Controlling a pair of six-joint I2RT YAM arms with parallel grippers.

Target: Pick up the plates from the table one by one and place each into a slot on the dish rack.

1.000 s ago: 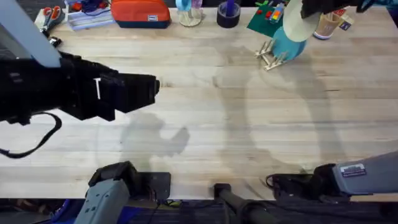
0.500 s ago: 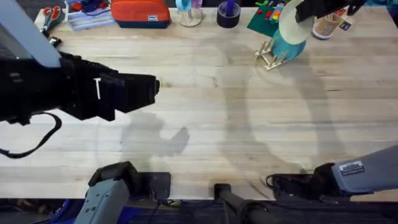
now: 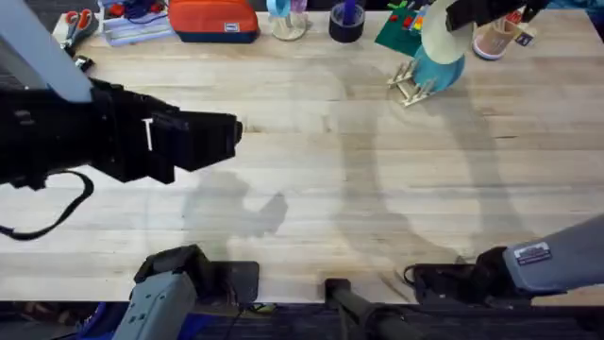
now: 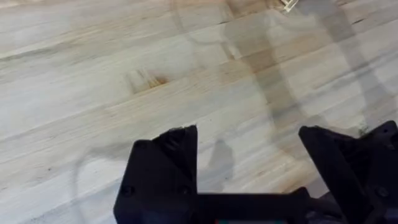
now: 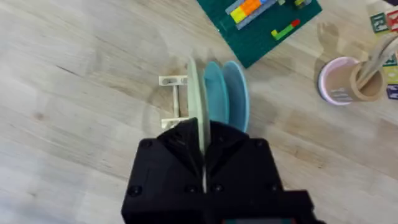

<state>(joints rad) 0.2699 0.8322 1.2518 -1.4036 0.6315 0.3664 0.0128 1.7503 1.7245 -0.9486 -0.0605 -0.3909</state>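
Cream-coloured and thin, the plate (image 5: 198,134) is sitting edge-on between my right gripper (image 5: 204,163) fingers, which are closing tight on its rim. My right wrist camera is looking straight down along that edge: the plate is standing upright, its long line pointing away from my fingers toward the dish rack (image 5: 172,99) directly beneath. Just beside it, two teal plates (image 5: 225,93) are already standing in the rack, faces parallel to mine, so I am judging the free slot to be on the side away from them, where the bare wooden pegs are showing. The move turns on keeping the plate's edge in line with that gap as I lower it.

From overhead, my right gripper (image 3: 469,16) is hanging over the far right of the table (image 3: 330,189), while my left gripper (image 4: 249,180) is hovering well apart, nearer my base, its fingers spread wide over bare wood. Beyond the rack, a green brick board (image 5: 261,25) is lying flat.
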